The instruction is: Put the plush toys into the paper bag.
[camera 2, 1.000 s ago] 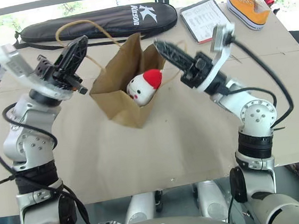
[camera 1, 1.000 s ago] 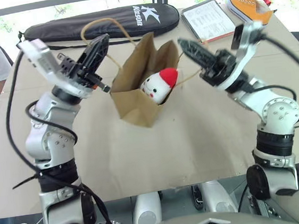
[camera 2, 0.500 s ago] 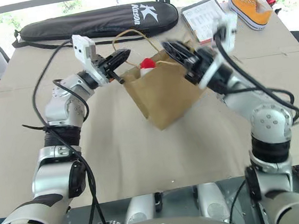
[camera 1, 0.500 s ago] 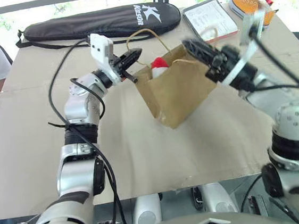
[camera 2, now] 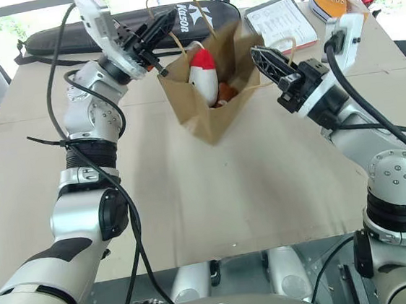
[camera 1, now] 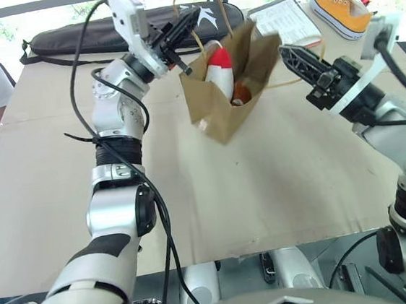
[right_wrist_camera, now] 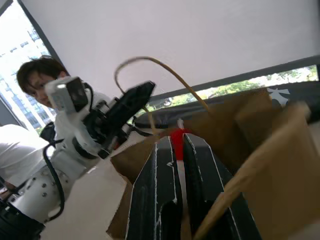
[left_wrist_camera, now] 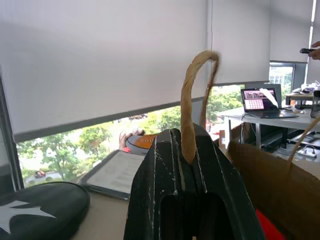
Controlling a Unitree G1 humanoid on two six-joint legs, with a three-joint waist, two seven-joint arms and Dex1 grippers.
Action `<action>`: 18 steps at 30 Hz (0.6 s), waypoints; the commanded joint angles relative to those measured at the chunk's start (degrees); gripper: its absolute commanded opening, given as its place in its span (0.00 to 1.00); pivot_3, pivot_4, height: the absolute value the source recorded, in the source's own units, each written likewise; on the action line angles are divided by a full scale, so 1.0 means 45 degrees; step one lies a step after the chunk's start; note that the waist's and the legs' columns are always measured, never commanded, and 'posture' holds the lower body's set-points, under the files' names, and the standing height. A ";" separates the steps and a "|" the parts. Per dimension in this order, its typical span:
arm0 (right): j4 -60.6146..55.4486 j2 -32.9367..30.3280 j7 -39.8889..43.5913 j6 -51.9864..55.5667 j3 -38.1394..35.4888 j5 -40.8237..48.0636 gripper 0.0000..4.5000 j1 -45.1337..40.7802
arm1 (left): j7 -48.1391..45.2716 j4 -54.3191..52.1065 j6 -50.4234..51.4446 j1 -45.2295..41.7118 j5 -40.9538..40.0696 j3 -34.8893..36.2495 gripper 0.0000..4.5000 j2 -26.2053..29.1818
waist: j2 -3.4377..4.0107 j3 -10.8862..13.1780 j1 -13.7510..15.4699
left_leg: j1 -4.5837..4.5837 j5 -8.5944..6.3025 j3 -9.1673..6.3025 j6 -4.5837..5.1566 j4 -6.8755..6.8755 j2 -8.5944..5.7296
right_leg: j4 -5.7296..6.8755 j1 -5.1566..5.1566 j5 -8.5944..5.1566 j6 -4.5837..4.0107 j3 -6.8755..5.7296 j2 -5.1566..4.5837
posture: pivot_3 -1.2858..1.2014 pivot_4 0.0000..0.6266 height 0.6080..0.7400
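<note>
— Two plush toys, where do we log them?
— Both inside the paper bag [camera 1: 216, 103]: white toy [camera 1: 217, 69] upright, brown toy [camera 1: 244, 89] beside it.
— Grippers?
— We note the left gripper [camera 1: 188, 21] pinched tight on one loop handle [left_wrist_camera: 192, 100]; right gripper [camera 1: 293, 57] closed, fingers together, near the other handle; hold unclear.

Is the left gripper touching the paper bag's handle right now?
Touching. In the left wrist view, the left gripper is shut on the twisted loop handle, which rises from between its fingers beside the paper bag.
</note>
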 commanded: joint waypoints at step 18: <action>0.0510 -0.0117 0.1389 -0.0981 0.1372 -0.0647 0.02 -0.0453 | 0.0289 -0.0636 0.0262 0.1219 0.0946 -0.0017 0.00 0.1404 | 0.0007 0.0010 0.0089 | -0.0030 0.0000 -0.0047 0.0000 0.0076 0.0000 | 0.0018 0.0013 0.0002 0.0000 -0.0036 0.0000 | 0.52 0.24 1.00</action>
